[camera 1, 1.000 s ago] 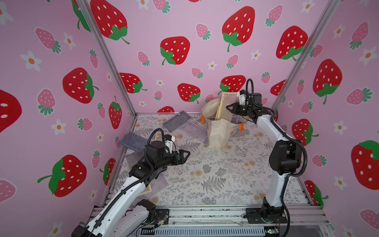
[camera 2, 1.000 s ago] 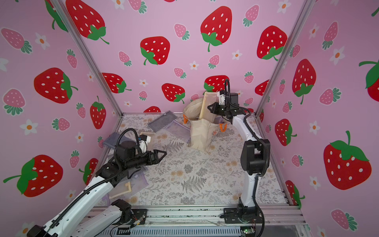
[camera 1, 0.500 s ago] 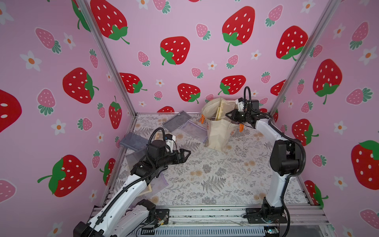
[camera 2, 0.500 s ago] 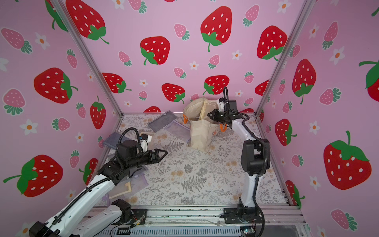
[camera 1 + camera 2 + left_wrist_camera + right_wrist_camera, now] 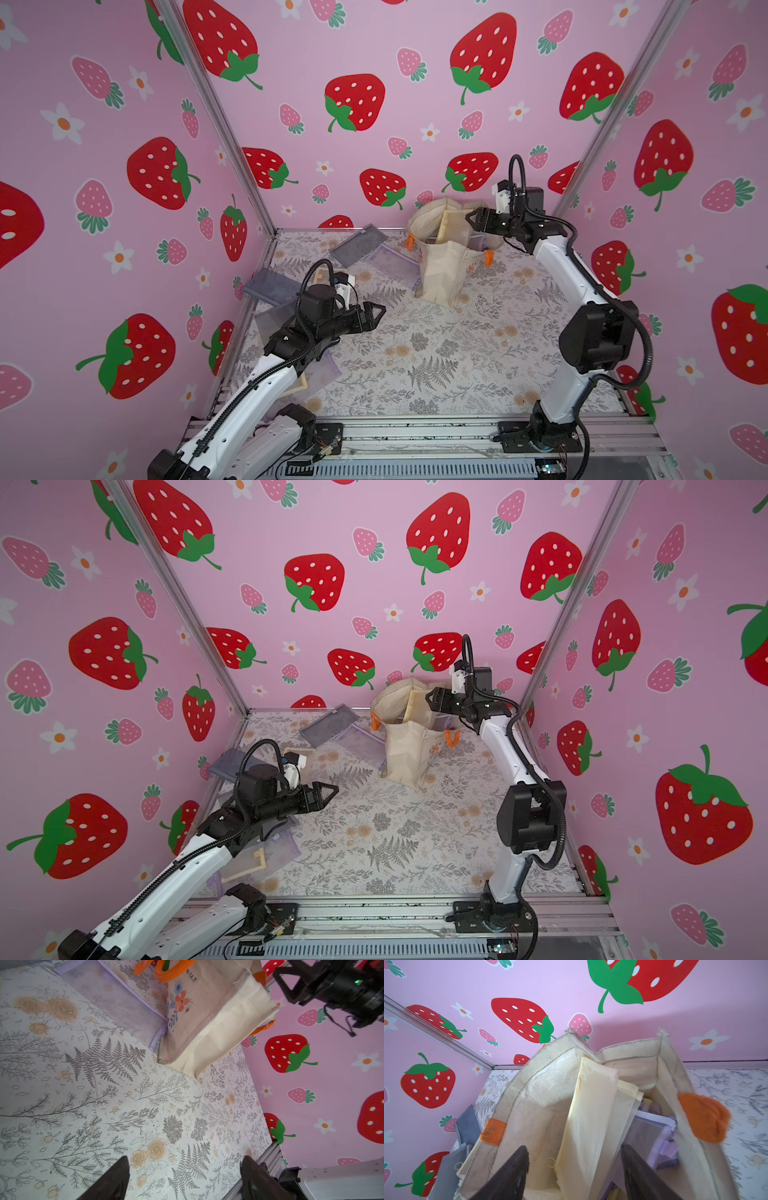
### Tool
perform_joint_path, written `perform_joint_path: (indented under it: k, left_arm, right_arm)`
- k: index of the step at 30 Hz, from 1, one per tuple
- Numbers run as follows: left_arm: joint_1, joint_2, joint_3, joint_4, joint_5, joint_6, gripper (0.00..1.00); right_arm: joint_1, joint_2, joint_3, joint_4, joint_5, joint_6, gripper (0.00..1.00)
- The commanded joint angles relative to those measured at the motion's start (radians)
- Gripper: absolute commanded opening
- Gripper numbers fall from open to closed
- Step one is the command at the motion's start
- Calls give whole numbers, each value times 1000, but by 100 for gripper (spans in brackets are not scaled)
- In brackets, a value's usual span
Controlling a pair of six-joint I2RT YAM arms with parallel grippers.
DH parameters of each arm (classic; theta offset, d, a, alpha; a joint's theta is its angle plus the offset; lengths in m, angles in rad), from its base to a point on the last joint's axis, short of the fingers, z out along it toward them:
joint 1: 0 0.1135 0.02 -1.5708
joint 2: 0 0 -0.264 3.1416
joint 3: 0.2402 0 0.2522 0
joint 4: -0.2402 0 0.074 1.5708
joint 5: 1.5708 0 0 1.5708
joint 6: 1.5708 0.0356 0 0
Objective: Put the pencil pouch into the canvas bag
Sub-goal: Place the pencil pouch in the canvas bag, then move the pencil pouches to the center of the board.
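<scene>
The canvas bag (image 5: 440,270) (image 5: 409,754) stands upright near the back wall, cream with orange handles, and also shows in the left wrist view (image 5: 218,1022). A pale yellow mesh pencil pouch (image 5: 591,1109) (image 5: 455,226) (image 5: 420,706) stands on end inside the bag, its top above the rim. My right gripper (image 5: 470,218) (image 5: 431,698) (image 5: 574,1151) hovers over the bag mouth, open, one finger on each side of the pouch without clamping it. My left gripper (image 5: 380,309) (image 5: 334,789) (image 5: 185,1160) hangs open and empty above the mat, left of centre.
A lilac pouch (image 5: 654,1136) also lies inside the bag. On the mat lie a grey pouch (image 5: 357,245), a lilac pouch (image 5: 395,262) against the bag's left side, a grey-blue pouch (image 5: 272,286) by the left wall, and more pouches (image 5: 324,370) under my left arm.
My right gripper came down over the bag mouth with the yellow pouch and opened; the pouch now stands free inside the bag. The left arm has barely moved.
</scene>
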Motion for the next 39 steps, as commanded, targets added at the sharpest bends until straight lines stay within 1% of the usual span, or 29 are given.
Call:
perform_joint_path:
  k: [1,3,4,6,8,10,12,15,18,21,23,24,25,26,27,29,33,37,39]
  left_arm:
    - [36,57,78,-200,-159,33,86]
    - [120,121,106,-314,-227,53,86]
    - [167,139,105,-338,-229,53,86]
    - [271,150,70,-331,-247,52,86]
    - [356,150,49,-323,-259,43,86]
    - [416,154,38,-321,-301,31,87]
    - [490,176,34,-320,-341,23,88]
    - [615,227,25,-287,-356,15,90]
    - [739,316,32,-229,-295,5,90]
    - [784,422,79,-222,-325,6,90]
    - [784,488,99,-208,-329,9,91]
    - [782,525,110,-200,-310,10,90]
    - [772,552,114,-193,-298,10,87]
    - [750,577,114,-188,-300,2,79]
    - [724,592,111,-180,-306,-4,73]
    - [670,603,90,-157,-318,-22,68]
    - [571,627,46,-104,-291,-74,62]
    - [423,640,24,-70,-294,-116,56]
    - [353,653,10,-38,-284,-141,47]
  right_arm:
    - [51,-73,47,-128,129,-129,75]
    - [107,-114,59,-183,180,-189,80]
    - [137,-131,58,-208,202,-209,81]
    - [212,-174,37,-248,255,-257,85]
    - [285,-216,-11,-266,298,-280,88]
    - [344,-263,-88,-250,302,-280,90]
    - [391,-312,-179,-210,277,-253,92]
    - [458,-365,-295,-135,216,-219,94]
    - [535,-382,-366,-78,159,-200,95]
    - [605,-375,-406,-36,93,-189,96]
    - [638,-369,-426,-11,65,-181,96]
    - [643,-369,-437,3,48,-174,96]
    - [646,-369,-447,13,41,-167,96]
    - [645,-374,-459,23,39,-164,96]
    - [644,-379,-463,27,44,-168,97]
    - [640,-392,-464,15,56,-179,97]
    - [604,-422,-477,1,62,-187,98]
    - [563,-437,-519,-9,63,-170,98]
    - [544,-437,-551,-8,63,-152,98]
